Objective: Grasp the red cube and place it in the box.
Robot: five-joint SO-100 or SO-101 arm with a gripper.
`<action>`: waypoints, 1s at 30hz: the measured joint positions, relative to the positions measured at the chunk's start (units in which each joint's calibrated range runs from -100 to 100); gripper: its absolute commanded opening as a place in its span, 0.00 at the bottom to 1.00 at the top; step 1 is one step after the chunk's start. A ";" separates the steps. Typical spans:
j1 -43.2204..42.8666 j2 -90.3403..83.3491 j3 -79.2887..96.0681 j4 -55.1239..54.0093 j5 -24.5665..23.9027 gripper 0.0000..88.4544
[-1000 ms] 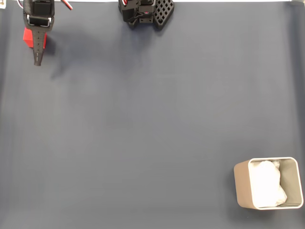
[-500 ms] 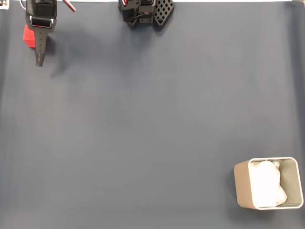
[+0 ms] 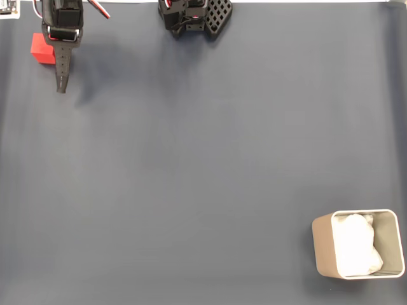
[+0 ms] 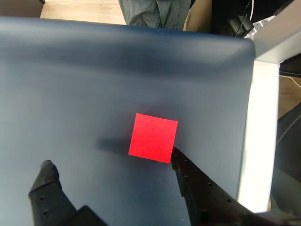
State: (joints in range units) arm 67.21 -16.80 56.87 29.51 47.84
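The red cube (image 3: 42,49) lies on the dark blue mat in the top left corner of the fixed view. My gripper (image 3: 61,81) hangs just right of it, its long dark finger pointing down the picture. In the wrist view the gripper (image 4: 111,160) is open. The cube (image 4: 153,137) sits just beyond the fingertips, and the right finger (image 4: 188,176) touches its near corner; nothing is between the fingers. The beige box (image 3: 322,244) with white paper inside stands at the bottom right of the fixed view, far from the gripper.
The arm's black base (image 3: 194,16) sits at the top middle of the fixed view. In the wrist view the mat ends at a white table edge (image 4: 261,117) close to the cube, and a person's legs (image 4: 155,12) stand beyond the far edge.
In the fixed view the gripper has shifted right and slightly down, uncovering more of the red cube. The cube stays on the mat and the box has not moved.
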 measured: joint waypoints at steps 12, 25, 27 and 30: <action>-0.45 -0.52 0.00 -1.43 -0.98 0.58; -0.52 -0.52 0.00 -4.22 -0.98 0.58; -0.52 -0.52 0.36 -4.30 -0.98 0.58; -0.52 -0.52 0.36 -4.38 -0.98 0.58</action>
State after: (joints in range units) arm 66.69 -17.33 57.23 25.14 46.86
